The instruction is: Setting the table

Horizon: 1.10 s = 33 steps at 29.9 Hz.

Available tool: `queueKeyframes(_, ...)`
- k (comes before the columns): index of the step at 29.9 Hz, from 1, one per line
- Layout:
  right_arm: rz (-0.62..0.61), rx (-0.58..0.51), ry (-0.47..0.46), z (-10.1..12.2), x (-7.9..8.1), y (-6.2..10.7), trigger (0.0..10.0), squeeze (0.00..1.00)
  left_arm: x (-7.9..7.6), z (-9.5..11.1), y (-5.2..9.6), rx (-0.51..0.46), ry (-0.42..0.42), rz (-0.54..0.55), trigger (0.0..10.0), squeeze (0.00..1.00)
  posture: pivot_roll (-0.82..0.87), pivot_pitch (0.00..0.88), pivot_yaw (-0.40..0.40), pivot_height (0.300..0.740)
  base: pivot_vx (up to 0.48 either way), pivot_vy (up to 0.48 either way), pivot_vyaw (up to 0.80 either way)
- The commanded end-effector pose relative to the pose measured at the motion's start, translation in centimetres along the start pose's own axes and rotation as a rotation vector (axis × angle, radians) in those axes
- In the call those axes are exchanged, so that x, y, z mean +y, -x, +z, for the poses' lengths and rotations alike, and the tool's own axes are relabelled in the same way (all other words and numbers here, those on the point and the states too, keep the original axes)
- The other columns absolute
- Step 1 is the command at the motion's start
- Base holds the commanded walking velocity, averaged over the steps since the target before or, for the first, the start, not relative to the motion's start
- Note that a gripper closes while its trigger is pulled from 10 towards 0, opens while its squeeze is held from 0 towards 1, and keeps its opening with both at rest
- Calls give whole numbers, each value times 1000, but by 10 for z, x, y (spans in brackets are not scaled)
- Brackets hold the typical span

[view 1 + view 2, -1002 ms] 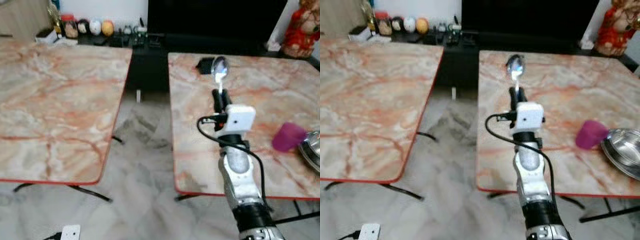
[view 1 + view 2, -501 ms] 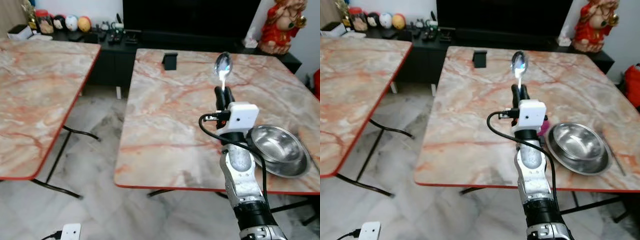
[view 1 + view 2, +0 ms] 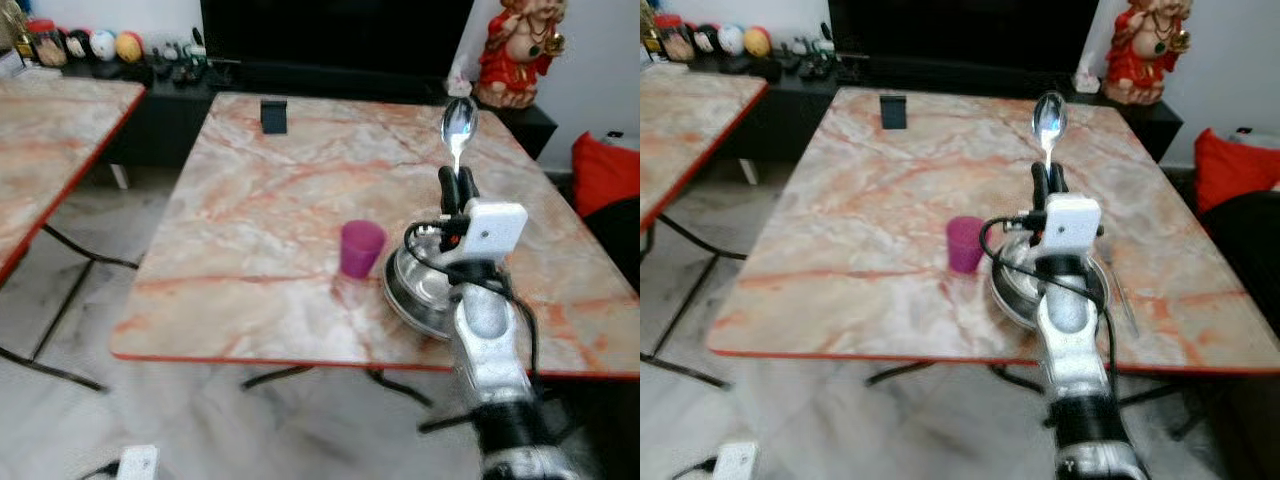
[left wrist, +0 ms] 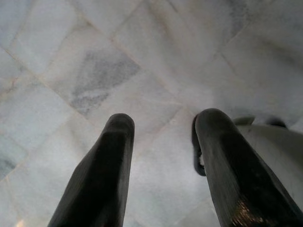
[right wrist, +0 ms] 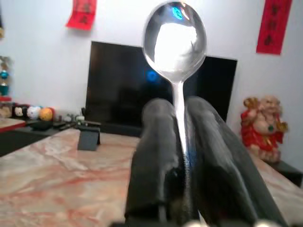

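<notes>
My right gripper (image 3: 457, 180) is shut on a shiny metal spoon (image 3: 459, 123), held upright with the bowl at the top; the wrist view has the spoon (image 5: 175, 42) rising from between the fingers (image 5: 156, 156). The gripper hovers above a steel bowl (image 3: 420, 285) near the front edge of the marble table (image 3: 280, 190). A magenta cup (image 3: 360, 247) stands just left of the bowl. A second utensil (image 3: 1122, 295) lies to the right of the bowl. My left gripper (image 4: 163, 151) hangs open over the tiled floor.
A small black stand (image 3: 273, 115) sits at the table's far left. A red figurine (image 3: 512, 52) and a dark TV (image 3: 330, 35) are behind the table. Another marble table (image 3: 50, 140) is to the left, a red cushion (image 3: 603, 172) to the right.
The camera has swung right: the table with bowl and cup now sits centred in view. The right gripper still holds the spoon upright in the same pose.
</notes>
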State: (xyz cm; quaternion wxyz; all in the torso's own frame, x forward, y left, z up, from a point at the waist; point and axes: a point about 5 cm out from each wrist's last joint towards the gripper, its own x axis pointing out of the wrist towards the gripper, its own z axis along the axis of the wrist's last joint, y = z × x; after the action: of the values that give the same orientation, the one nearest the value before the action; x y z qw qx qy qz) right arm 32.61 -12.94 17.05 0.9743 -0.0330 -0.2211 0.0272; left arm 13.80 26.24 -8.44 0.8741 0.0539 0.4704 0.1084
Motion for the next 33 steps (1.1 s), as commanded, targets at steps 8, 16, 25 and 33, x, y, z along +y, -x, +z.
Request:
queueKeyframes(8,-40,-10,25,4,-16,-4,10000,0,-5,-1,0,3,2,-16,10000,0,-8,0,-62,740,0,-313,0)
queueKeyframes(16,-130,38,98,-1,-45,-7,10000,0,-5,0,0,6,-1,-19,10000,0,-12,0,-57,740,0,0,0)
queueKeyframes(25,-186,194,63,-16,-74,-14,10000,0,-6,0,-1,10,-6,-30,10000,0,-18,0,-47,740,0,0,0)
queueKeyframes(33,-89,460,20,-47,-67,-14,10000,0,-6,2,-1,11,-5,-44,10000,0,-23,0,-39,740,0,0,0)
